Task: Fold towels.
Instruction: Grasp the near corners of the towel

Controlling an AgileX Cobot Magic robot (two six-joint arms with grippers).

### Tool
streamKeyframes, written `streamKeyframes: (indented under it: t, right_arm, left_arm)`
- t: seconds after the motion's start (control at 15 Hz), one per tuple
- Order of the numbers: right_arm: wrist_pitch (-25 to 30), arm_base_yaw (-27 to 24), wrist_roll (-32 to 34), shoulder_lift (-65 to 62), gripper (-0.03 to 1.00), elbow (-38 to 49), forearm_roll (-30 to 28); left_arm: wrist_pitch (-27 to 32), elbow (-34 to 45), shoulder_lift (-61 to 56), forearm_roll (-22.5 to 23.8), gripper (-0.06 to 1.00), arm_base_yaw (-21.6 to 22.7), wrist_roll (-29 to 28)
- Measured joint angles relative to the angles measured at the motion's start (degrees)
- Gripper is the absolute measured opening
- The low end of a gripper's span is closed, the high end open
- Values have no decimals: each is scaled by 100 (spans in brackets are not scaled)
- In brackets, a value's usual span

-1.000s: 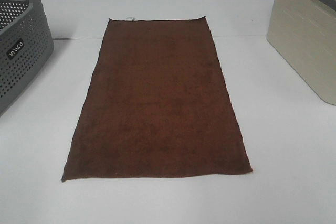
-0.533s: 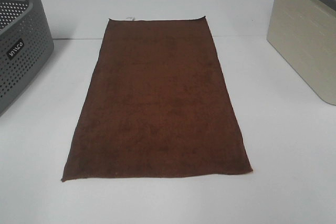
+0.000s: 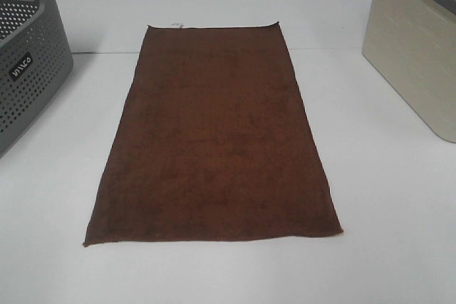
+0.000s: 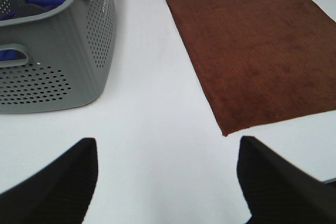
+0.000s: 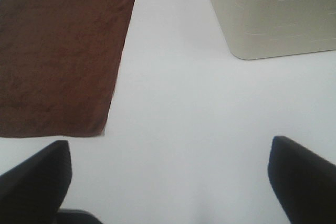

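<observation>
A dark brown towel (image 3: 214,133) lies flat and unfolded on the white table, long side running away from me. It also shows in the left wrist view (image 4: 257,45) and in the right wrist view (image 5: 58,51). Neither arm shows in the exterior high view. My left gripper (image 4: 168,182) is open and empty above bare table, near the towel's near left corner (image 4: 224,132). My right gripper (image 5: 168,182) is open and empty above bare table, near the towel's near right corner (image 5: 102,132).
A grey perforated basket (image 3: 28,62) stands at the left with blue cloth inside (image 4: 42,1). A beige bin (image 3: 417,48) stands at the right, also in the right wrist view (image 5: 273,14).
</observation>
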Motion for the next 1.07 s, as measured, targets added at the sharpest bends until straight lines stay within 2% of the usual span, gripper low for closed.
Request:
streamKeyframes:
  t: [1.07]
  right_arm:
    - [0,0,0,0,95,0,0]
  left_arm:
    - [0,0,0,0,71,0,0]
